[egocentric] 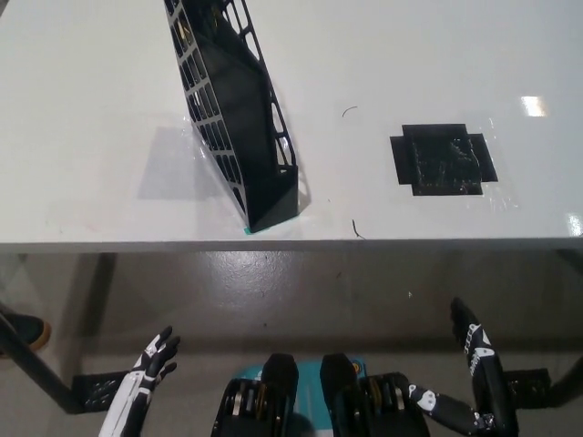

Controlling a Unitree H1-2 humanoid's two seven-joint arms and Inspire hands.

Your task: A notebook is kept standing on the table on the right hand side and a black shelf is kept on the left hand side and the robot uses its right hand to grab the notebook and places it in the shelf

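Observation:
A black lattice shelf (234,114) stands tilted on the white table (91,109), left of centre, reaching to the front edge. A notebook seems to sit inside it, only a sliver showing near the top. A black taped square (442,158) marks the table's right side, with nothing on it. My black right hand (469,382) hangs below the table edge at the lower right, fingers spread, holding nothing. My white left hand (141,382) rests low at the lower left, fingers apart and empty.
The table's front edge (291,244) runs across the middle of the picture, with grey floor below it. A black table leg and foot plate (96,390) stand at the lower left. A dark shoe (25,330) shows at the far left.

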